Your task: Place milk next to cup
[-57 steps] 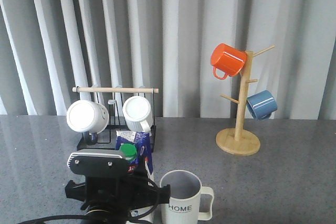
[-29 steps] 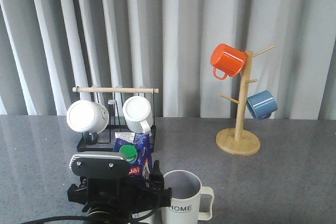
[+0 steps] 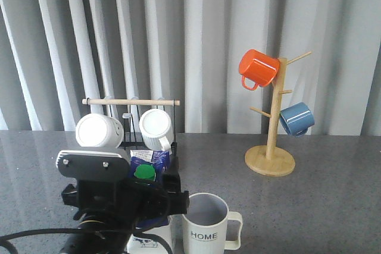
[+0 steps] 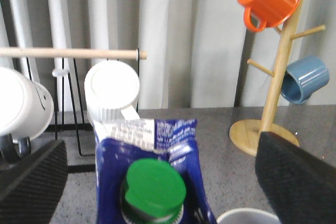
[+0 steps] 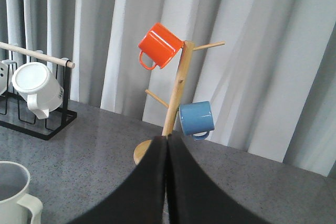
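Two task items, both at the near edge of the grey table [image 3: 321, 206] in the front view.

Item: milk [image 3: 150, 165], blue and white carton with green cap. Stands upright at 9 o'clock of the cup [image 3: 205, 224], just beside it; whether the two touch cannot be told. Its white base appears to rest on the table, though the arm hides most of the body.

Item: cup, off-white, marked HOME, handle pointing to 3 o'clock.

Item: left gripper [image 4: 157, 182]. Wrist view shows its two dark pads well apart, one either side of the carton top, with visible gaps; the carton looks released rather than clamped.

Item: right gripper [image 5: 167, 182]. Fingers pressed together, holding nothing, aimed toward the wooden mug tree [image 3: 271, 147] at 2 o'clock of the cup.

Other stock: orange mug [image 3: 258, 68] and blue mug [image 3: 296, 118] hung on the tree; two white mugs [image 3: 98, 131] on the black rack [image 3: 172, 150] at 12 o'clock of the carton.

Risks, as judged: placement seems nearly complete. A pad could catch the gable or cap during withdrawal and tip the tall, narrow carton into the cup. A retreat toward 12 o'clock could strike the rack. Any sideways drag could shove the carton against the cup.
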{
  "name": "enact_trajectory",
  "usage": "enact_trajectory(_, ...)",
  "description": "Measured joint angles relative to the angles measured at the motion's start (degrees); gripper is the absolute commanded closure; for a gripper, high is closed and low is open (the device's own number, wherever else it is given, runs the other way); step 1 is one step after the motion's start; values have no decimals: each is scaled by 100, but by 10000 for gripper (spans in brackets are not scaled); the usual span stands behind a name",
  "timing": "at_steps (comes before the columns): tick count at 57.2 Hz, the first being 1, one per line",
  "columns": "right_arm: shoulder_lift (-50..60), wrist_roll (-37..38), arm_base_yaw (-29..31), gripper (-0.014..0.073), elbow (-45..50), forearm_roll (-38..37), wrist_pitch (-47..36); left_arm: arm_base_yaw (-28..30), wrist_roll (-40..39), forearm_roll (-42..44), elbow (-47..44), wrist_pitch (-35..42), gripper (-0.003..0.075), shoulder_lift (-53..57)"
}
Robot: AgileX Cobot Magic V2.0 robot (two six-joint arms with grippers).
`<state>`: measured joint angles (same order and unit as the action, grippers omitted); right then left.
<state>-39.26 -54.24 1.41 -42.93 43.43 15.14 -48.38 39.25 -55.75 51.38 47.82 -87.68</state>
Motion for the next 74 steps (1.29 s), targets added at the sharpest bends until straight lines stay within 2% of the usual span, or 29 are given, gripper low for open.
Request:
enact_trajectory(9,0,0,0,599,0,0,0,0,336,0,0,-9,39,571)
enact_trajectory(13,0,0,0,599,0,0,0,0,435,5,0,-77,82,898)
enact_trajectory(16,0,0,0,599,0,0,0,0,538,39,0,-156,148,1197)
enact_trajectory(21,0,0,0,599,0,0,0,0,761,130,0,-376,337,1725)
enact_trajectory(25,0,0,0,599,0,0,0,0,1063,165,0,-602,547,2162)
enact_trajectory(28,0,0,0,599,0,0,0,0,1234,165,0,-765,734,2418)
enact_trajectory(37,0,0,0,599,0,0,0,0,1529,110,0,-1078,728,3160)
enact_trajectory(48,0,0,0,599,0,0,0,0,1548,-438,0,-1090,728,3848)
enact_trajectory(69,0,0,0,599,0,0,0,0,1543,-525,0,-1070,728,4464)
enact_trajectory(74,0,0,0,599,0,0,0,0,1531,-525,0,-1274,728,4520)
